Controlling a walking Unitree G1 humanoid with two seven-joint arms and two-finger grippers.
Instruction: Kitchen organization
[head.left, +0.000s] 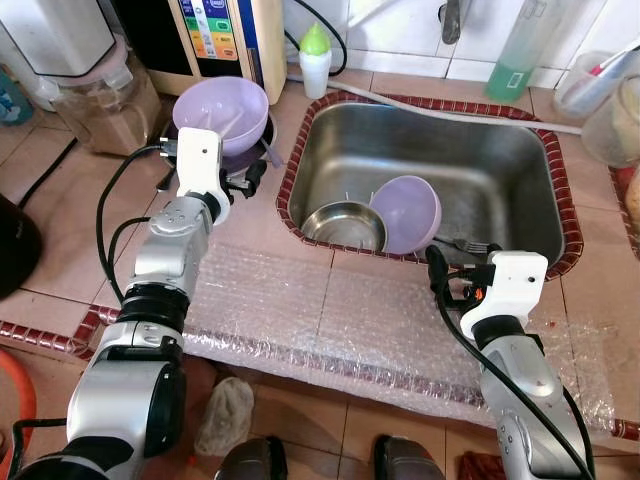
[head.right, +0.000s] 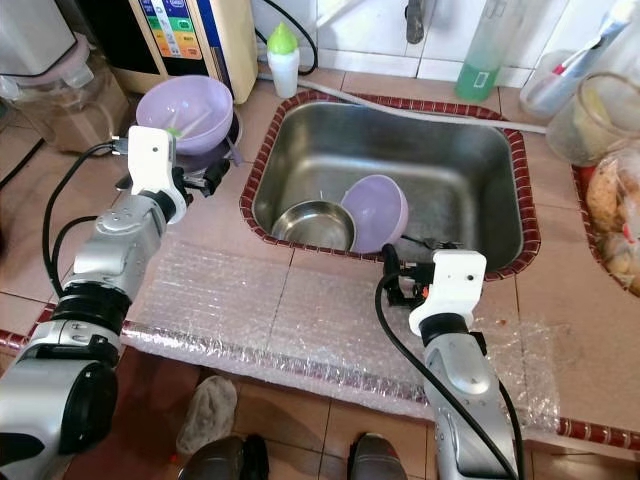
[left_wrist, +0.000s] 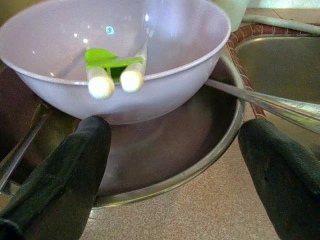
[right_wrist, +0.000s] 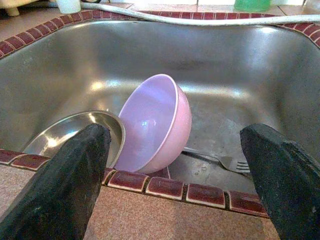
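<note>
left pincer: my left gripper (left_wrist: 175, 165) sits at the counter bowl with both black fingers spread wide, nothing between them, so it's released.

counter bowl: the lilac bowl (head.left: 220, 113) is left of the sink, nested in a metal pan (left_wrist: 200, 145), with a green-headed utensil with two white handles (left_wrist: 112, 70) lying inside and poking over the rim.

right pincer: my right gripper (right_wrist: 172, 165) hovers over the front rim of the sink (head.left: 545, 150), fingers also wide apart and empty.

sink stuff: a second lilac bowl (right_wrist: 155, 122) is tipped on its side, leaning against a steel bowl (head.left: 345, 225), and a fork (right_wrist: 220, 160) lies on the sink floor just beside it.

counter: a sheet of bubble wrap (head.left: 300, 310) covers the front strip between my arms.

step, my guess: looks like I'm lining up to gather the dishes, left side on the counter stack, right side on whatever's in the sink. Nothing is grabbed yet.

next move: for the left, I'd close on the bowl's rim, keeping clear of those handles. For the right, I'd reach down over the tile edge and pinch the tipped bowl's upper rim; it's leaning, so it may roll.
</note>
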